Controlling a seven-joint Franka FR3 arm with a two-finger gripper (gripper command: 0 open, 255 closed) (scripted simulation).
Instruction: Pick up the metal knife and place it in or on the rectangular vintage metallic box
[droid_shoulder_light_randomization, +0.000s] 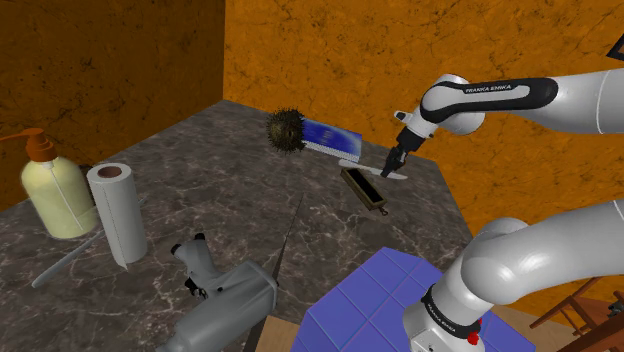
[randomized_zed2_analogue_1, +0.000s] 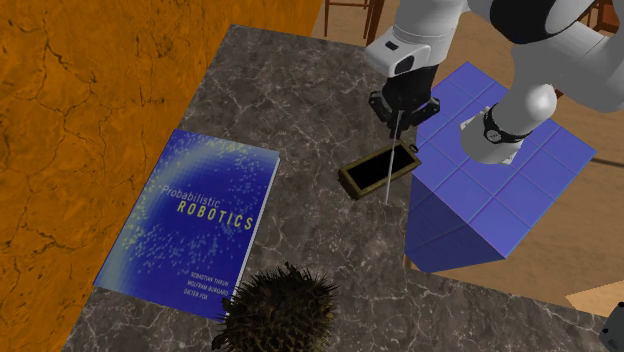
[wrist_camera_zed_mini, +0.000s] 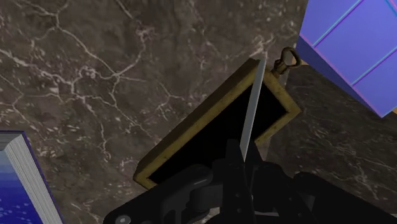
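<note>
My black gripper (droid_shoulder_light_randomization: 398, 158) is shut on a slim grey metal knife (droid_shoulder_light_randomization: 373, 170), holding it by the handle end. The blade (randomized_zed2_analogue_1: 389, 165) hangs just over a small open rectangular box (randomized_zed2_analogue_1: 379, 169) with a brass-coloured rim and a dark inside. In the wrist view the blade (wrist_camera_zed_mini: 252, 108) runs out from the gripper (wrist_camera_zed_mini: 238, 170) across the box's opening, its tip near the rim (wrist_camera_zed_mini: 191, 135) by a ring pull (wrist_camera_zed_mini: 286, 60). Whether the blade touches the box I cannot tell. The box (droid_shoulder_light_randomization: 363, 187) lies on the dark marble tabletop (droid_shoulder_light_randomization: 220, 190).
A blue book (randomized_zed2_analogue_1: 190, 220) and a dark spiky ball (randomized_zed2_analogue_1: 280, 310) lie beside the box. The blue tiled stand (randomized_zed2_analogue_1: 490, 190) is close on its other side. In the shoulder view's left stand a soap dispenser (droid_shoulder_light_randomization: 52, 185), a paper towel roll (droid_shoulder_light_randomization: 118, 212) and a grey tool (droid_shoulder_light_randomization: 225, 295).
</note>
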